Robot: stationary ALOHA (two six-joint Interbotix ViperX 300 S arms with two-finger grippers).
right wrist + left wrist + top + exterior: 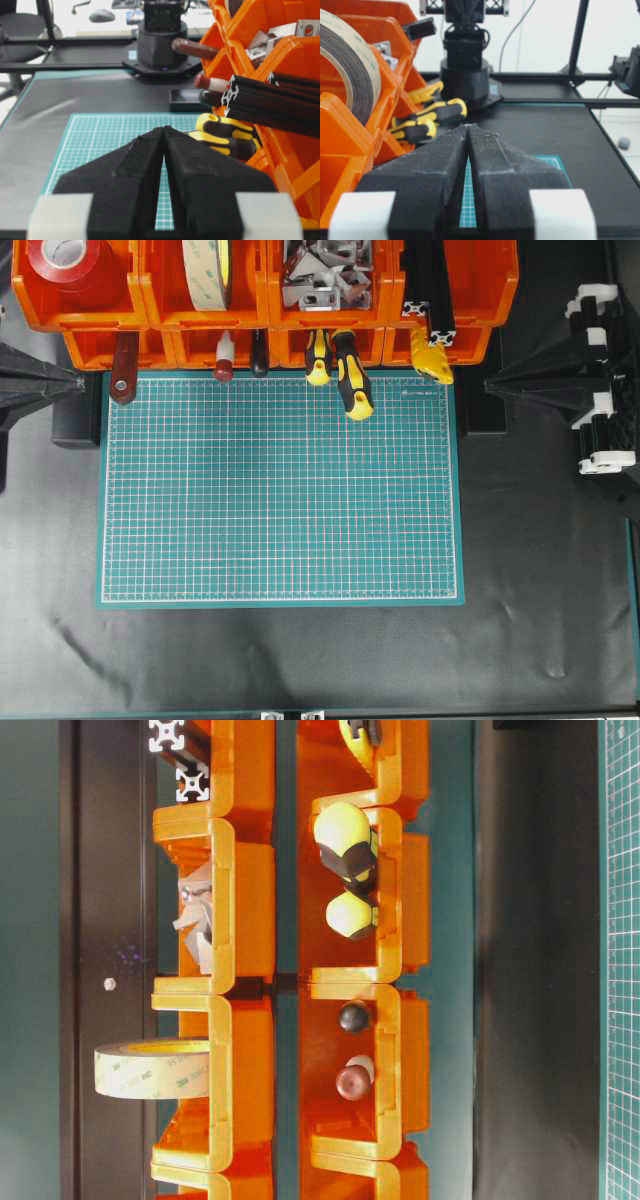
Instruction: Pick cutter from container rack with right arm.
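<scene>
Right gripper [164, 131] jaws clenched | left gripper [468, 128] clenched | screwdrivers [352, 375]: two | cutter [431, 358]: one

Green cutting mat [280, 490]: surface open across its near and middle area. Along its far edge the container rack [150, 310] blocks passage; screwdriver handles [352, 385] and the cutter [432, 362] project from the rack over that edge.

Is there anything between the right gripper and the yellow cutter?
Nothing visible. The right gripper sits shut at the mat's right edge; the cutter pokes out of the container rack below black rails.
</scene>
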